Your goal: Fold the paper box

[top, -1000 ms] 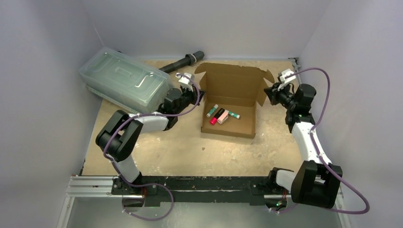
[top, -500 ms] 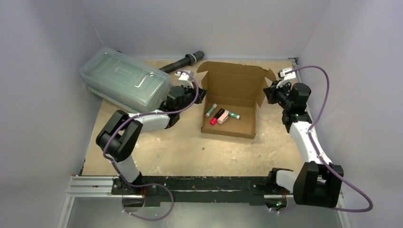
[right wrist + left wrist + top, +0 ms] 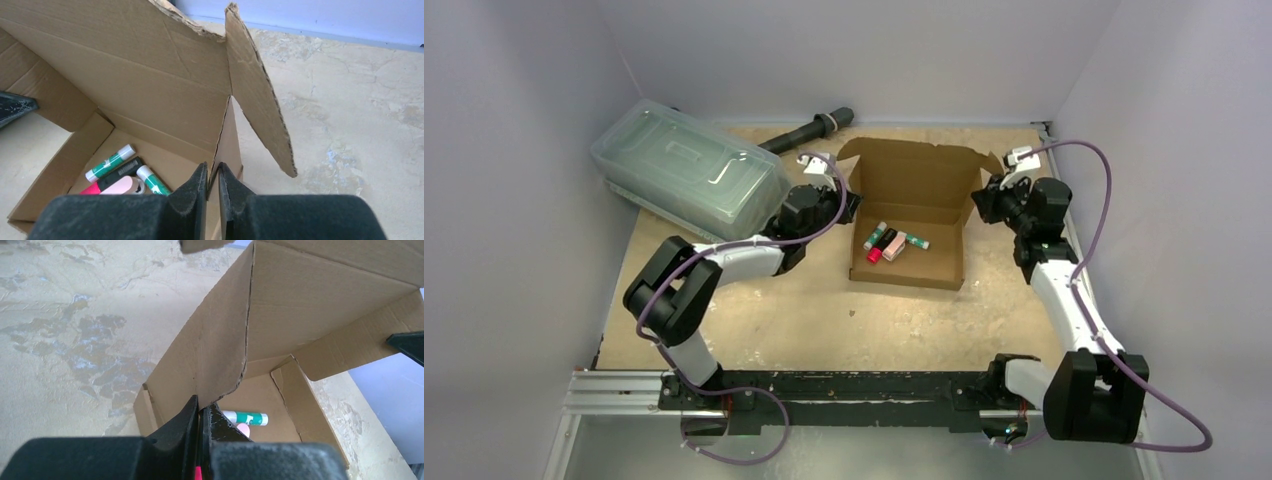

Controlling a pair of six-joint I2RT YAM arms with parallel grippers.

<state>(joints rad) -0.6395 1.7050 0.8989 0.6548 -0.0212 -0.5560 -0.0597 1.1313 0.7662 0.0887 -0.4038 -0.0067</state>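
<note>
The brown paper box [image 3: 909,225] lies open mid-table with its lid panel [image 3: 919,180] raised at the back. My left gripper [image 3: 849,205] is at the box's left side. In the left wrist view it [image 3: 202,402] is shut on the lower edge of the left side flap [image 3: 215,345]. My right gripper [image 3: 981,205] is at the right side. In the right wrist view it [image 3: 212,167] stands slightly open, with the right wall's edge [image 3: 227,140] in the narrow gap. The right lid flap [image 3: 257,85] hangs free beyond it.
Inside the box lie several small pens and glue sticks [image 3: 886,241], two of them green and white [image 3: 109,162]. A clear greenish lidded container [image 3: 686,170] stands at the back left, close behind my left arm. A black cylinder [image 3: 809,130] lies by the back wall.
Both grippers have shifted a little inward towards the box, bringing the side flaps with them. My right jaws, shut before, have parted slightly.
</note>
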